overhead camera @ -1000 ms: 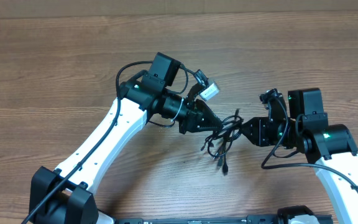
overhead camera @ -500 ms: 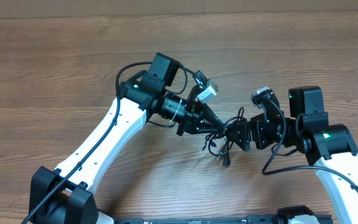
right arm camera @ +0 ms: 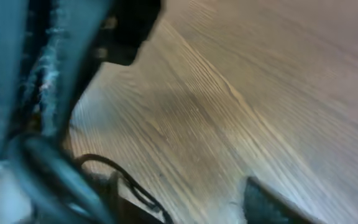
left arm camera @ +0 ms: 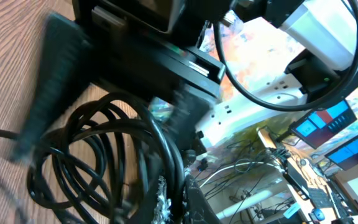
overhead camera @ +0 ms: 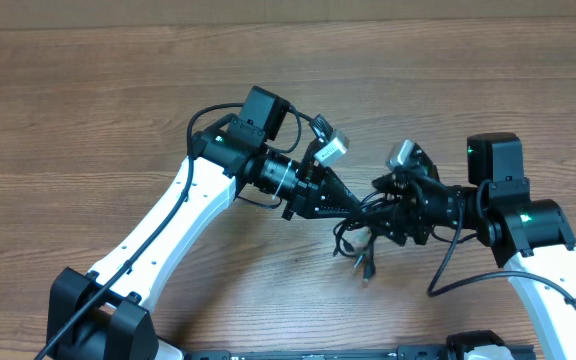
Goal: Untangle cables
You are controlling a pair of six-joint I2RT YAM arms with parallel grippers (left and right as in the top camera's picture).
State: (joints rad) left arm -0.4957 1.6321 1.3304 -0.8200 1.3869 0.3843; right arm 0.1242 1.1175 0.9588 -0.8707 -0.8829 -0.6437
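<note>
The cables (overhead camera: 352,243) are a bunch of thin black loops between my two arms, with plug ends hanging toward the table's near side. My left gripper (overhead camera: 358,208) is shut on strands at the top of the bunch. In the left wrist view the frayed pads (left arm camera: 165,194) pinch a cord, and the cable loops (left arm camera: 98,149) spread out to the left. My right gripper (overhead camera: 384,214) has pushed in against the bunch from the right. In the blurred right wrist view the right gripper (right arm camera: 197,202) has its fingers apart, with bare wood between them and a thin cable loop (right arm camera: 118,176) by the left finger.
The wooden table (overhead camera: 88,110) extends all round. Both arms meet near the middle, and thick black arm wires (overhead camera: 438,268) loop beside the right arm. A grey camera block (overhead camera: 332,148) sits above the left gripper.
My right gripper has moved left into the cable bunch and rolled over, its jaws opening on the way. The left gripper has kept its hold, and the bunch has shifted slightly.
</note>
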